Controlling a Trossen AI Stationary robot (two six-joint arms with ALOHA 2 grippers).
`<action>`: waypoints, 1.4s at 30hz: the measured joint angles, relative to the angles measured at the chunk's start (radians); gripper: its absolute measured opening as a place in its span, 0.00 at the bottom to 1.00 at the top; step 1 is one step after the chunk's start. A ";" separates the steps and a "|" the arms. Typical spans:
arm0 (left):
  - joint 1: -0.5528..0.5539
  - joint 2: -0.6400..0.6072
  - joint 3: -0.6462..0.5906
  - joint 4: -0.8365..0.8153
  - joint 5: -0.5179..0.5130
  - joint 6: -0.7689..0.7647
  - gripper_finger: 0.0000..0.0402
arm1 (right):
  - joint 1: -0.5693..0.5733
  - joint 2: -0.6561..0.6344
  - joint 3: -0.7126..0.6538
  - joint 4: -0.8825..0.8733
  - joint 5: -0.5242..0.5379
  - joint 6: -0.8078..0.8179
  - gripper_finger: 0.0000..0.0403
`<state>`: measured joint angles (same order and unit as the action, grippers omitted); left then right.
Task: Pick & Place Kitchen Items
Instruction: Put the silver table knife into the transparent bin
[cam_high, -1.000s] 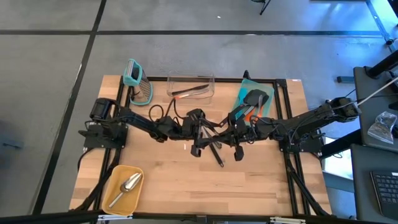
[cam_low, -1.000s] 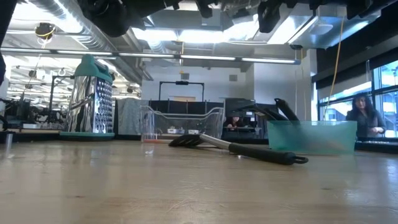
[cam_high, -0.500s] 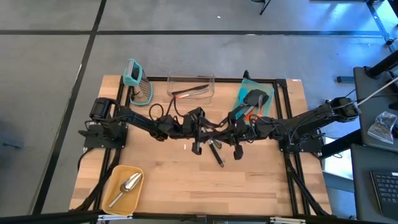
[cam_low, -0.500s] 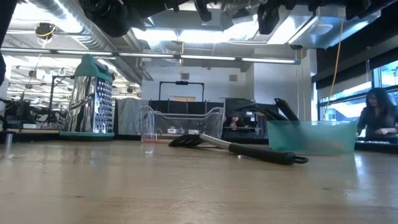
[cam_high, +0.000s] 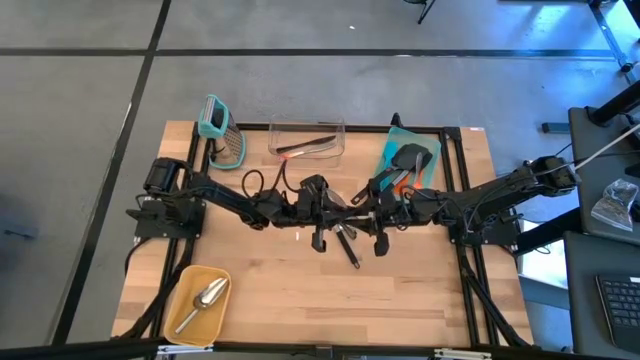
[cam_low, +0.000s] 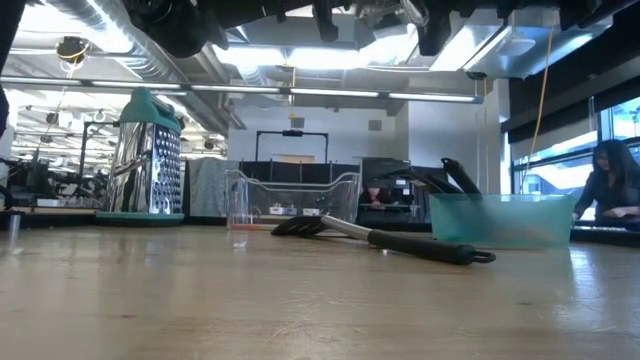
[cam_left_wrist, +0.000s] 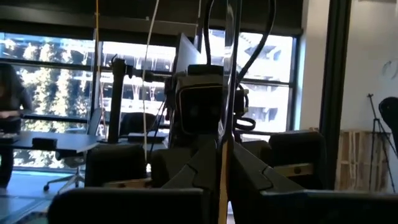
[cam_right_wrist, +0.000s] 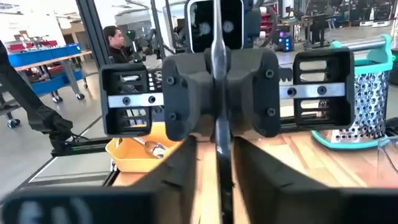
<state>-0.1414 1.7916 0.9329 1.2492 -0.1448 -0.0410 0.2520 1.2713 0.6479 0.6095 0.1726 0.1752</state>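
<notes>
High over the middle of the table my two grippers meet tip to tip. My left gripper (cam_high: 335, 212) (cam_left_wrist: 222, 163) is shut on a thin metal piece (cam_right_wrist: 217, 43). My right gripper (cam_high: 363, 212) (cam_right_wrist: 216, 163) faces it with its fingers slightly apart, one on either side of the same piece (cam_left_wrist: 224, 93). A black slotted turner (cam_high: 347, 246) (cam_low: 395, 239) lies flat on the table below them. My left gripper pinches the thin metal piece's shaft (cam_right_wrist: 217, 93) between its two fingers. The fingers come about level from the table's left and lie across the piece. The piece is lifted clear of the table.
A clear bin (cam_high: 306, 142) with utensils stands at the far edge, next to a teal-topped grater (cam_high: 222, 135). A teal bin (cam_high: 410, 160) at the far right holds a black turner and an orange spatula. A yellow tray (cam_high: 180, 290) at the near left holds a silver scoop (cam_high: 207, 296).
My left gripper has shut its wide-open fingers on the thin metal piece. Both arms have stayed where they were above the table's middle.
</notes>
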 joint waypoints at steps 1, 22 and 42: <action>-0.001 0.000 0.000 -0.005 0.000 0.000 0.04 | 0.000 0.000 0.000 -0.004 0.000 0.000 0.28; 0.219 -0.544 0.001 -1.081 -0.209 0.094 0.04 | -0.005 -0.206 0.000 -0.438 0.039 0.011 0.69; 0.664 -0.153 0.542 -1.689 0.104 0.290 0.04 | -0.037 -0.208 -0.001 -0.556 0.062 0.053 0.69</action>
<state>0.5227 1.6389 1.4750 -0.4397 -0.0409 0.2493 0.2146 1.0630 0.6472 0.0533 0.2342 0.2278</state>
